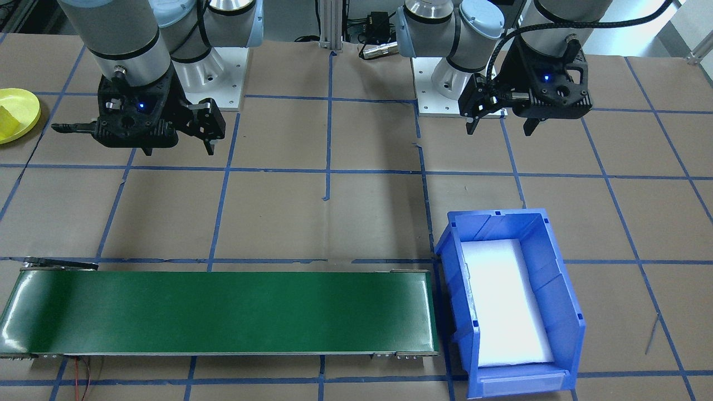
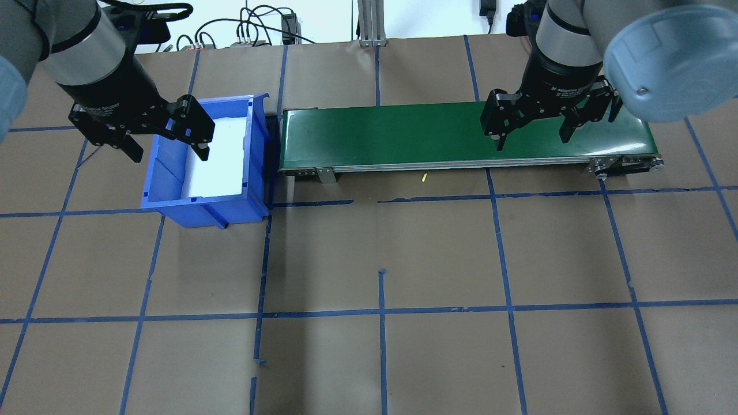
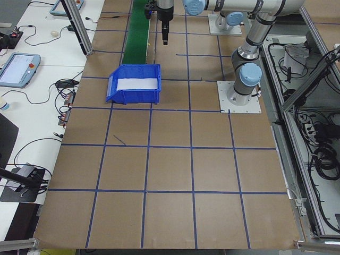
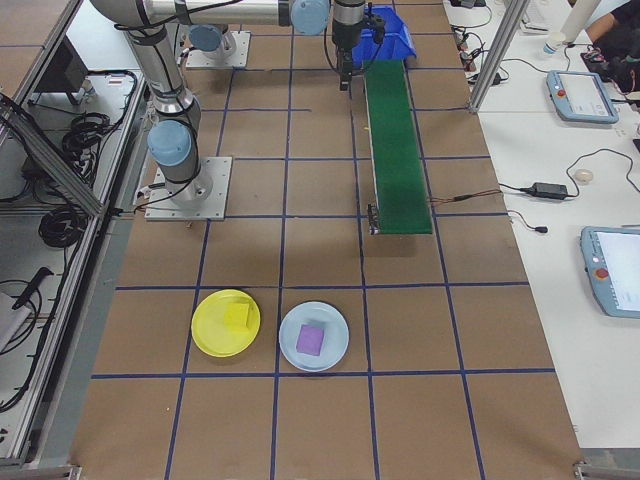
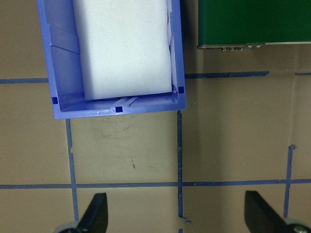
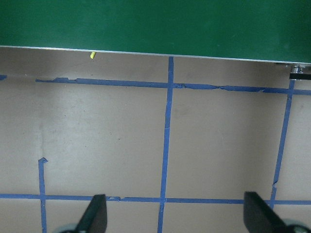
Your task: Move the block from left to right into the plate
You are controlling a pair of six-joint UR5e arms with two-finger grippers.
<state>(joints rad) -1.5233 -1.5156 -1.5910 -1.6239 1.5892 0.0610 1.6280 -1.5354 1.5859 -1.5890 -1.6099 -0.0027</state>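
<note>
The yellow plate (image 4: 213, 330) lies on the table at the robot's right end, cut off at the edge of the front view as plate (image 1: 25, 108). A yellow block (image 4: 237, 314) rests in it. My left gripper (image 2: 168, 153) hangs open and empty over the blue bin (image 2: 167, 178); its wrist view shows the gripper (image 5: 177, 218) spread wide above bare table. Beside the green conveyor (image 2: 403, 135), my right gripper (image 2: 531, 141) also hangs open and empty, its fingers (image 6: 95, 216) apart over the brown table.
The blue bin (image 1: 557, 289) holds only a white foam pad (image 1: 504, 301) and sits at the end of the conveyor (image 1: 223, 312). A light-blue plate (image 4: 330, 350) with a purple block (image 4: 311, 339) lies next to the yellow plate. A tiny yellow scrap (image 2: 424, 178) lies beside the belt.
</note>
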